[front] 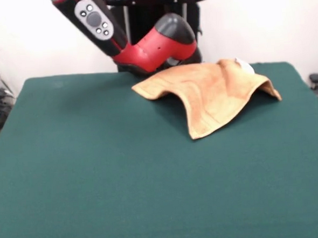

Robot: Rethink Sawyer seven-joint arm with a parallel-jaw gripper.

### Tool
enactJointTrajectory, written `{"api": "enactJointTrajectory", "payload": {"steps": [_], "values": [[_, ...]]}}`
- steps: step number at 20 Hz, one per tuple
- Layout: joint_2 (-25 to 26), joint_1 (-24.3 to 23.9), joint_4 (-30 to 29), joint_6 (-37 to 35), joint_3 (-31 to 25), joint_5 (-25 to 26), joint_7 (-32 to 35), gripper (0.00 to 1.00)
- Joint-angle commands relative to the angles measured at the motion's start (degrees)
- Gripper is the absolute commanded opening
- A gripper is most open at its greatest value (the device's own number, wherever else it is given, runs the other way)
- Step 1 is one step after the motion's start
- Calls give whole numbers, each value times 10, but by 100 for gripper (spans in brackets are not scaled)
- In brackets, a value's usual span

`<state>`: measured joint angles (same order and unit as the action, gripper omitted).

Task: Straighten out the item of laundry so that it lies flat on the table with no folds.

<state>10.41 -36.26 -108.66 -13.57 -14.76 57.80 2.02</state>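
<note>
We find the task unfinished. The towel [211,91] is not flat: it stands tented on the worktop [98,176], its highest part drawn up at the far side, with the cloth falling away from there in slopes. One corner reaches left toward the arm [154,44], another hangs toward the camera, and a third runs out to the right. A broad fold runs down the middle of the cloth. A small white patch, which we take for the tag [245,65], shows near the peak.

We cannot see the tool itself. The arm's red and black body comes down behind the towel's far edge, and whatever it ends in is hidden by the cloth or by the arm. We therefore cannot tell whether the tool is wide, narrow or holding the towel. We take the tool to be open and the cloth not to be gripped at the raised peak, but this is inference only.

In our judgement the whole of the spreading remains to be done.

As to room: the towel lies close to the worktop's far edge and right of centre. Bare green cloth extends widely toward the camera and to the left. The right edge lies nearer the towel.
</note>
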Motion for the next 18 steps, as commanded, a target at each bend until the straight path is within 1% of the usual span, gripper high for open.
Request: {"api": "enactJointTrajectory", "payload": {"steps": [1, 5, 7, 12, 18], "values": [[-10, 207, 2, 417, 171, -90, 253, 100], [-16, 181, -13, 401, 162, -96, 216, 100], [-22, 179, -27, 402, 162, -98, 208, 100], [-51, 173, -62, 393, 160, -86, 210, 100], [-55, 173, -70, 392, 162, -89, 205, 100]]}}
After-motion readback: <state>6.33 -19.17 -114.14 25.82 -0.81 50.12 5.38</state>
